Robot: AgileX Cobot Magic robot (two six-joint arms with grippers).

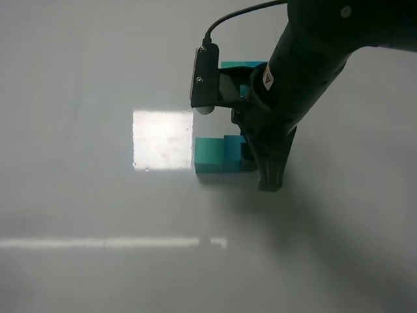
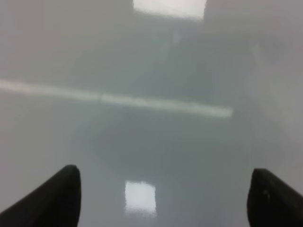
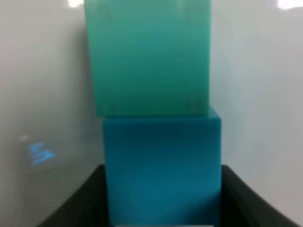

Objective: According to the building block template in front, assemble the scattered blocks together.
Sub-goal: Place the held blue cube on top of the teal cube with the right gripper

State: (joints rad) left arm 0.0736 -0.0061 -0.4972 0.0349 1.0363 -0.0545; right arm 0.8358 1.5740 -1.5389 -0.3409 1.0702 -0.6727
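Two loose cubes are face to face now, and that looks like the heart of this job nearly done. The right jaws are clamped on the blue cube (image 3: 162, 161), with its far face pressed against the green cube (image 1: 208, 155). From above, the pair sits mid-surface as one short bar, the green end in the open and the blue end tucked under the right arm (image 1: 306, 72).

Behind them lies the template bar (image 1: 244, 64), well apart and mostly hidden by the arm's camera (only bits of teal and blue show). The copy's order can't be fully checked against it from here.

Are the cubes actually joined? Touching, yes; locked together, I can't tell. In the right wrist view their edges look a shade out of line, though that may only be the angle.

The left jaws stand wide with nothing between them, over bare surface (image 1: 78, 195) and away from the action.

My read is that what's left is a firm press home if needed, then letting go and lifting clear.
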